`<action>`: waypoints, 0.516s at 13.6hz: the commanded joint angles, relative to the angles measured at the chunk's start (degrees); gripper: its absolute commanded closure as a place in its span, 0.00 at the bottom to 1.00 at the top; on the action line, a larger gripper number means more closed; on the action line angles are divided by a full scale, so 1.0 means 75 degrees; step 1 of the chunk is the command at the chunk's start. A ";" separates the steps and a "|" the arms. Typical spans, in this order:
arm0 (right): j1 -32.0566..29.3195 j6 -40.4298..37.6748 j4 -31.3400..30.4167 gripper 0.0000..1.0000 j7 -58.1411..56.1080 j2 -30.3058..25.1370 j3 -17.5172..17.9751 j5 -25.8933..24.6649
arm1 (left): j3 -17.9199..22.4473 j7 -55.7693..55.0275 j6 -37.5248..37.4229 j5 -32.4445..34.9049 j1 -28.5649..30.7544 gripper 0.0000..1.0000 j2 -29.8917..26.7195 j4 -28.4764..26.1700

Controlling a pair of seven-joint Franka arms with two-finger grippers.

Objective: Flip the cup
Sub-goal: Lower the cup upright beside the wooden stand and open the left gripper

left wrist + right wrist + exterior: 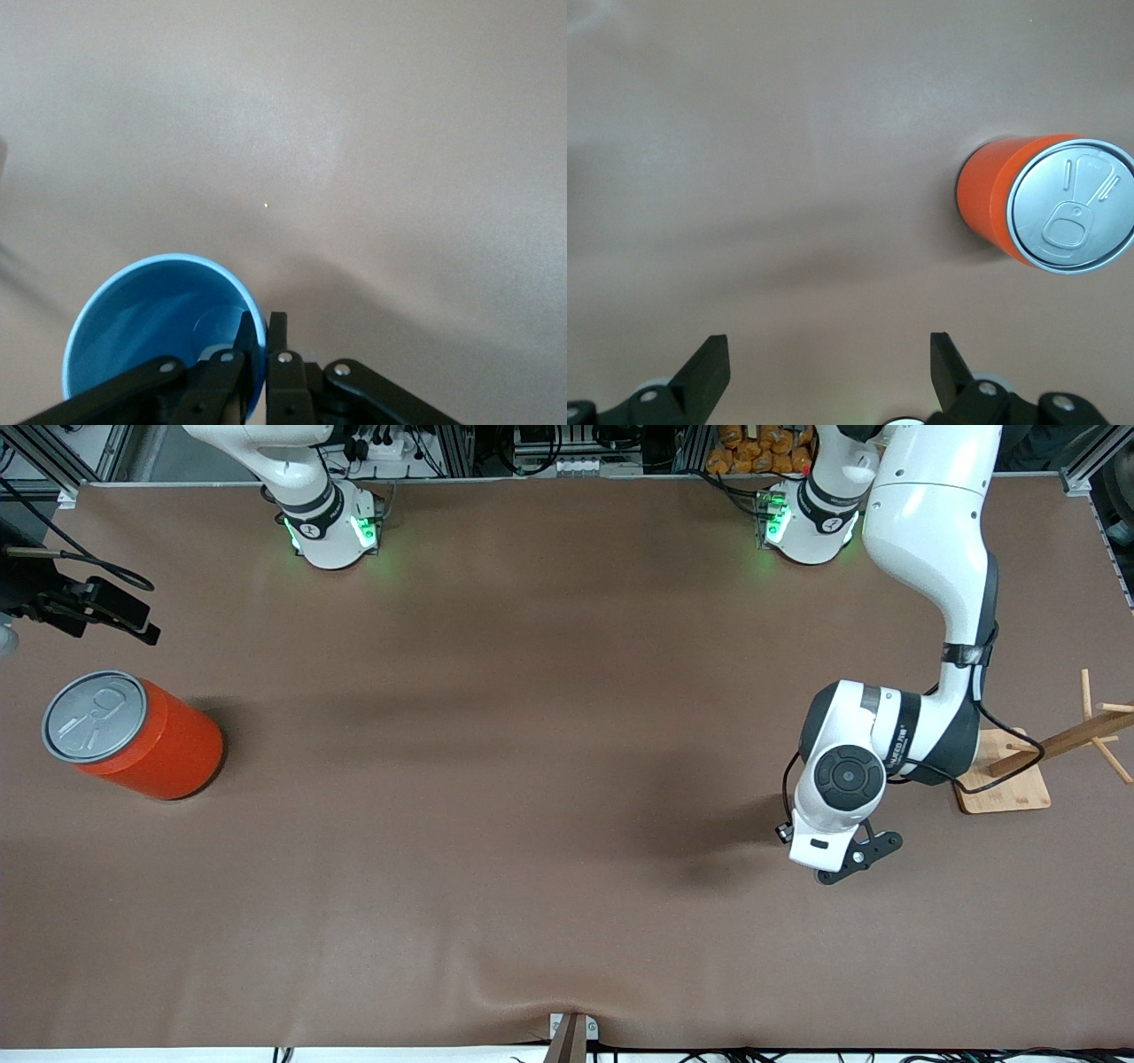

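Cup [164, 332], light blue with its mouth facing the left wrist camera, sits pinched by its rim in the left gripper [259, 332], one finger inside and one outside, over the brown table [532, 779] near the wooden rack [1019, 779] (the front view hides it under the wrist). Judging by this, the grasp is made and the cup is already mouth up, calling for no wrist roll before release. Waiting over the orange can [1050, 204], the right gripper [830, 367] stands wide and empty
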 commanded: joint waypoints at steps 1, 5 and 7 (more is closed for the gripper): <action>-0.0017 -0.0047 0.0200 0.00 -0.0033 0.0094 0.0049 0.0044 | 0.0064 -0.0257 0.0900 0.0225 0.0124 1.00 -0.0827 -0.1216; -0.0005 -0.0047 0.0200 0.00 -0.0021 0.0094 0.0049 0.0044 | 0.0064 -0.0607 0.2270 0.0880 0.0698 1.00 -0.1355 -0.2236; -0.0005 -0.0047 0.0200 0.00 -0.0056 0.0094 0.0049 0.0032 | 0.0064 -0.0982 0.2811 0.1254 0.0875 1.00 -0.1310 -0.2483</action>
